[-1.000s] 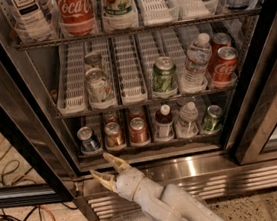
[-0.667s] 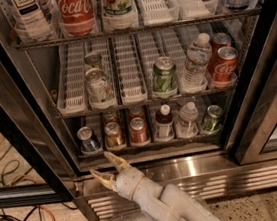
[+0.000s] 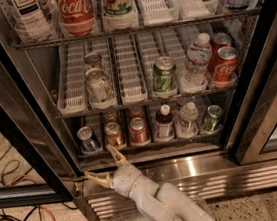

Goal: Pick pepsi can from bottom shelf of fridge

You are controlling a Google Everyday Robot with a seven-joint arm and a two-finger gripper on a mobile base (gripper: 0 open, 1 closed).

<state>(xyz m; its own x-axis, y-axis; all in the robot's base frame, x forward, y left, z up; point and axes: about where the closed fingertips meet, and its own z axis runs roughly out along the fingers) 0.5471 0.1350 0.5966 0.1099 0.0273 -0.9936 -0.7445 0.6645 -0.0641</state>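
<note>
Right across the view, fridge [image 3: 23, 96]: door open, black frame, three wire shelves showing, a ribbed steel base [image 3: 227, 174] underneath.
Arm [image 3: 160, 203]: white, rising from the lower edge in front of the steel base.
Top shelf [image 3: 133, 30]: a red bottle [image 3: 74, 9] with white "Coca-Cola" script. Left of it stands a clear bottle [image 3: 29, 17] with "TEA" on its label. The other labels cannot be read.
Middle shelf [image 3: 137, 102]: two silver cans [image 3: 98, 84] in one lane, a green can [image 3: 163, 76], a water bottle [image 3: 195, 62], and two red cans [image 3: 223, 64] with white script.
Bottom shelf [image 3: 153, 145]: lowest rack with white slotted lanes and six drinks lined up along the front.
Gripper [image 3: 107, 168]: just below the front lip of the bottom shelf, near its left end, level with the top of the steel base. Its two pale fingers [image 3: 118, 155] are spread wide in a V and hold nothing.
Pepsi can [image 3: 87, 139]: leftmost drink on the bottom shelf, standing upright at the front of its lane. It sits above the gripper, a little left of the upper fingertip, and is not touched.
Pepsi can's look: small and dark blue with a shiny silver top. I can make out no lettering.
Neighbours: an orange-brown can [image 3: 113, 134] stands just to its right, then a red can [image 3: 138, 130].
</note>
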